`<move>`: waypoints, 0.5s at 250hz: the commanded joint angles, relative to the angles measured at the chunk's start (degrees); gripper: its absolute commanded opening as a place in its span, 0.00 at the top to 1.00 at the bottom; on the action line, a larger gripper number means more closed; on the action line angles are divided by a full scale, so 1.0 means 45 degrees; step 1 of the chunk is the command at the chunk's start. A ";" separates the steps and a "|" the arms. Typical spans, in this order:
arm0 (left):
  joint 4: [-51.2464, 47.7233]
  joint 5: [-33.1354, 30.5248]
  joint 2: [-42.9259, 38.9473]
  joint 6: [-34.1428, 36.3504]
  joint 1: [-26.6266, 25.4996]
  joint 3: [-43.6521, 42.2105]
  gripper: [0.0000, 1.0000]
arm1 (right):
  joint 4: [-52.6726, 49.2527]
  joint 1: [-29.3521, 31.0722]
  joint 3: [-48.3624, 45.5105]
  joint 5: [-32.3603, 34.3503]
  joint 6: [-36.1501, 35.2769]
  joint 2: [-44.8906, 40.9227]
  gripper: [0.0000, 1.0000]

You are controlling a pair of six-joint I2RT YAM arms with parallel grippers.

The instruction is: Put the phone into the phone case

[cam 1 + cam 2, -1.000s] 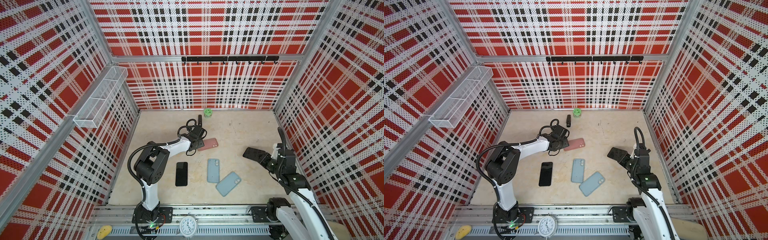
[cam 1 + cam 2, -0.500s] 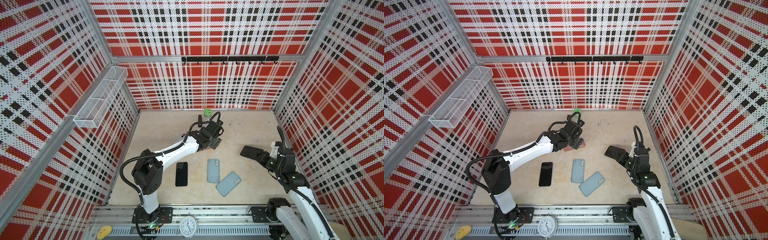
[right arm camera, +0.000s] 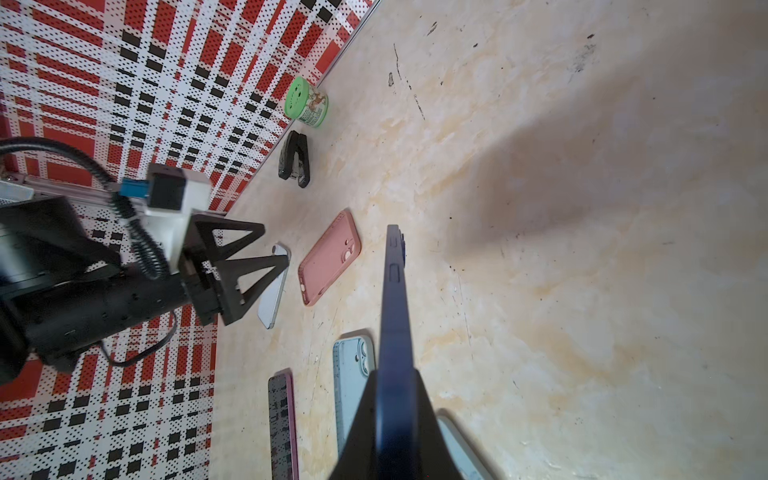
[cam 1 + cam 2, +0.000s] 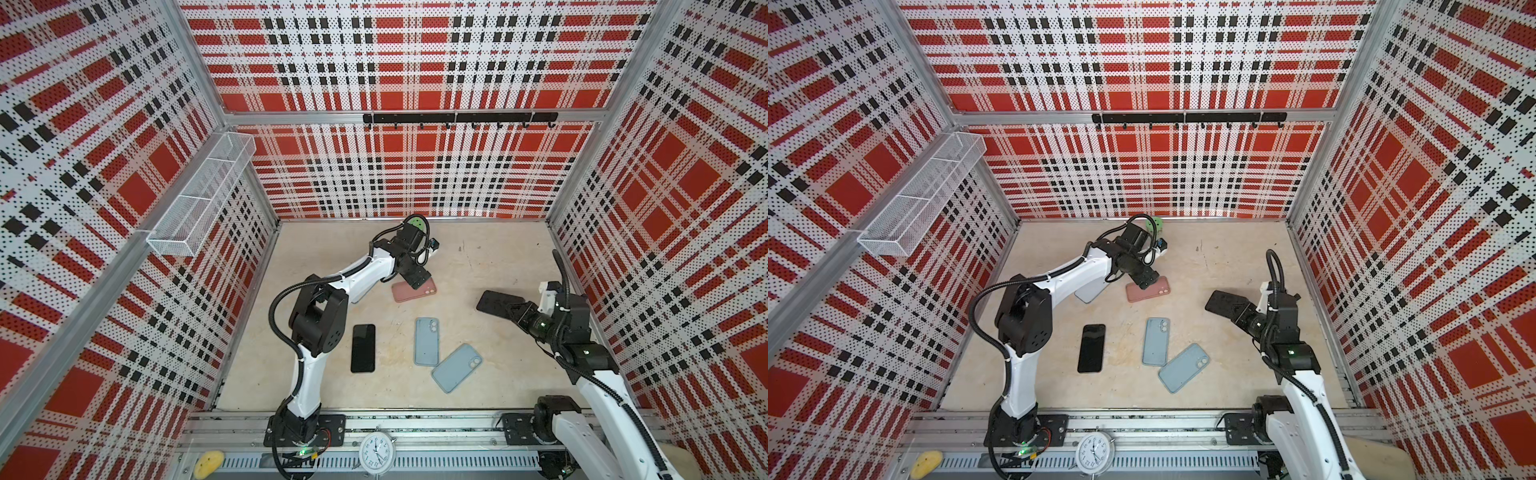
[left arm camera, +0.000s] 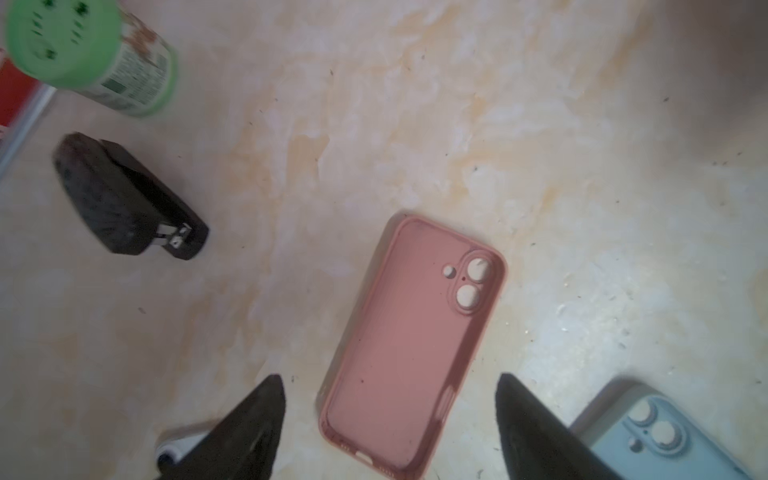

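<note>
**Left arm stretches out over the pink case**

Since a second ago the left arm has unfolded from beside the pink case and swung its wrist across; the right arm has barely shifted. The left fingers now hang over the case's port end, spread wide, one on each side of it; whether they touch it I cannot tell. The right fingers are clamped on the dark phone, held edge-on above the surface; in both top views it sits well apart from the case, off to its right. The case lies flat, hollow side up; a blue case lies near it, and a stapler and a green-lidded jar stand beyond.

The step in hand, as I judge it, is to steady the case so the phone can be seated. To do it well, bring the left fingers straight down onto the long rims; close gently, since a soft shell may buckle or spin; keep the hollow clear. The right arm should turn the phone flat with its camera corner matched to the cut-outs; slide one end in first, then press the other end down.
</note>
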 commanded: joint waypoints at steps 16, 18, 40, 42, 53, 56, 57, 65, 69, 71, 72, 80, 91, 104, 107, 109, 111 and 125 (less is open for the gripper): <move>-0.0792 0.0589 0.1206 0.0555 0.0415 0.0855 0.22 | 0.0881 -0.0030 0.0513 -0.0178 -0.0212 0.0137 1.00; -0.0819 0.0595 0.1272 0.0556 0.0432 0.0901 0.23 | 0.0896 -0.0030 0.0516 -0.0187 -0.0198 0.0145 1.00; -0.0972 0.0830 0.1890 0.0344 0.0636 0.1346 0.25 | 0.1046 -0.0035 0.0437 -0.0259 -0.0118 0.0268 1.00; -0.0972 0.0875 0.1931 0.0313 0.0663 0.1386 0.25 | 0.1054 -0.0032 0.0422 -0.0257 -0.0106 0.0266 1.00; -0.0969 0.1030 0.2111 0.0177 0.0758 0.1492 0.27 | 0.1116 -0.0030 0.0364 -0.0301 -0.0057 0.0273 1.00; -0.0962 0.1018 0.2140 0.0137 0.0783 0.1498 0.27 | 0.1133 -0.0020 0.0349 -0.0300 -0.0037 0.0283 1.00; -0.0937 0.1016 0.2153 0.0109 0.0795 0.1507 0.27 | 0.1144 -0.0025 0.0355 -0.0307 -0.0017 0.0274 1.00; -0.0891 0.1076 0.2255 -0.0075 0.0831 0.1634 0.29 | 0.1155 -0.0031 0.0314 -0.0332 0.0011 0.0265 1.00; -0.0903 0.1104 0.2296 -0.0111 0.0845 0.1700 0.30 | 0.1155 -0.0039 0.0294 -0.0331 0.0029 0.0246 1.00; -0.0911 0.1124 0.2301 -0.0128 0.0852 0.1709 0.30 | 0.1155 -0.0037 0.0276 -0.0328 0.0028 0.0236 1.00; -0.0912 0.1137 0.2322 -0.0131 0.0859 0.1720 0.30 | 0.1165 -0.0034 0.0280 -0.0330 0.0025 0.0231 1.00; -0.0987 0.1195 0.2412 -0.0132 0.0852 0.1845 0.31 | 0.1154 -0.0030 0.0264 -0.0307 0.0057 0.0206 1.00; -0.1158 0.1106 0.2545 -0.0139 0.0823 0.2023 0.33 | 0.1156 -0.0036 0.0207 -0.0292 0.0067 0.0177 1.00; -0.1647 0.0909 0.2812 -0.0119 0.0772 0.2450 0.39 | 0.1121 -0.0031 0.0208 -0.0270 0.0077 0.0149 1.00; -0.1767 0.0866 0.2884 -0.0110 0.0748 0.2541 0.40 | 0.1124 -0.0025 0.0205 -0.0274 0.0063 0.0146 1.00; -0.1849 0.0825 0.2912 -0.0104 0.0749 0.2598 0.41 | 0.1118 -0.0039 0.0249 -0.0250 0.0061 0.0143 1.00; -0.1938 0.0810 0.2963 -0.0112 0.0735 0.2656 0.42 | 0.1117 -0.0027 0.0221 -0.0254 0.0076 0.0132 1.00; -0.2365 0.0564 0.3153 -0.0058 0.0658 0.2880 0.49 | 0.1138 -0.0029 0.0212 -0.0199 0.0081 0.0082 1.00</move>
